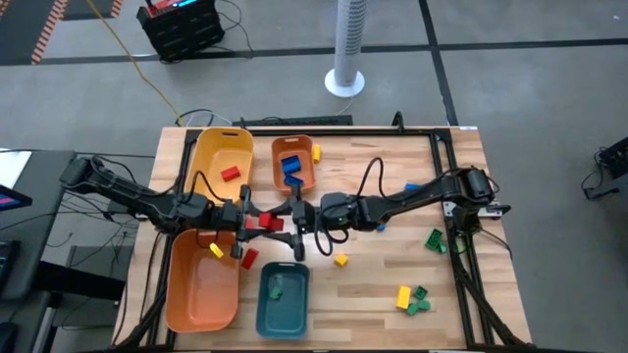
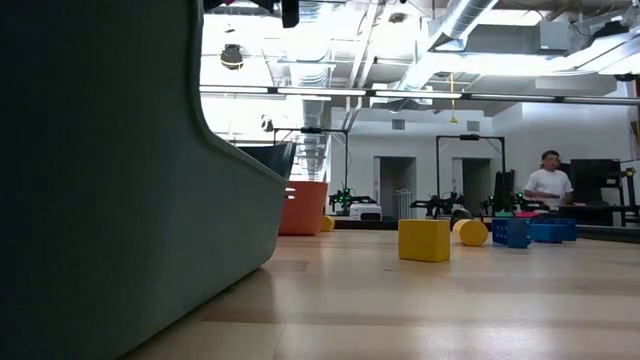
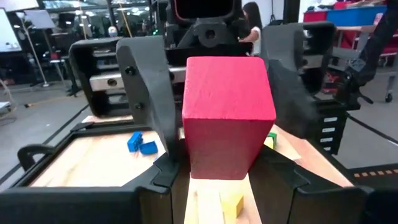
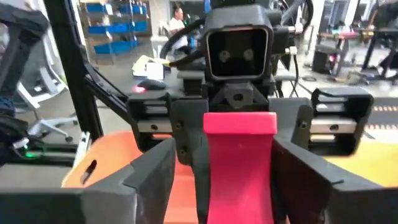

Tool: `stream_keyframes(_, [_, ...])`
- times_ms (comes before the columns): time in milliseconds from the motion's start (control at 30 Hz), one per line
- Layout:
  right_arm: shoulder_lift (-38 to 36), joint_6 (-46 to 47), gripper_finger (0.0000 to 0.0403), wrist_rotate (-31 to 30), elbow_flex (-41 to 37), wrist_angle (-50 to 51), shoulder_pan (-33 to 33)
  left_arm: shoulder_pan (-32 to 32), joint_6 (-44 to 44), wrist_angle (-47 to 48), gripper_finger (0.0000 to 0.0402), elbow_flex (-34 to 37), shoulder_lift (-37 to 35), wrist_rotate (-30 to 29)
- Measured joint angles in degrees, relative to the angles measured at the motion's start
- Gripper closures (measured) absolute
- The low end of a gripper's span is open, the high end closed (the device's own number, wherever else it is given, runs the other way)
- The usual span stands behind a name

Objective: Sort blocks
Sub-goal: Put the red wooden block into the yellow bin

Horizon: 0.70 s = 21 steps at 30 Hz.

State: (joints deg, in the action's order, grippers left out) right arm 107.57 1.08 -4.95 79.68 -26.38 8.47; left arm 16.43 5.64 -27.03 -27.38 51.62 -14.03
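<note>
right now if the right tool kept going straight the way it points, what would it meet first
The red block between the two tools: the right tool points across the table at the left tool, which sits just behind the block. Which tool grips it is unclear.

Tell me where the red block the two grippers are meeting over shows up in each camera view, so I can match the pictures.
High view: red block at table centre, between the left gripper and right gripper.
Low view: not in it; a teal tray fills the near side.
Left wrist view: red block centre, between dark fingers.
Right wrist view: red block low centre, below the facing camera housing.
Shared landmark: the red block itself, in all views but the low one.
</note>
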Motion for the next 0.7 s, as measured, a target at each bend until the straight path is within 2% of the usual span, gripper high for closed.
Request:
stream_keyframes(200, [-5.63,-0.29,0.0133,-1.64,-0.03,8.35,-0.83,-0.03,-0.36,2.13,0.0274,0.00,-1.33,-1.68])
stream_keyframes(333, [-10.93,-0.89,0.0132,-4.24,-0.02,17.56,-1.07,-1.33,-0.59,7.04,0.0274,0.00,-4.90,-2.94])
stream_keyframes(533, [-16.33,2.58,0.0132,-11.44,-0.12,37.02,-0.37,-6.89,-6.84,24.59,0.0273,0.02,-11.85,-5.52])
stream_keyframes(633, [-17.80,7.97,0.0132,-15.59,-2.41,45.25,0.96,-10.32,-10.81,34.38,0.0273,0.01,-14.48,-7.83])
stream_keyframes(700, [-18.05,12.49,0.0132,-17.76,-5.45,47.34,2.43,-12.89,-13.27,38.63,0.0273,0.01,-15.03,-9.21])
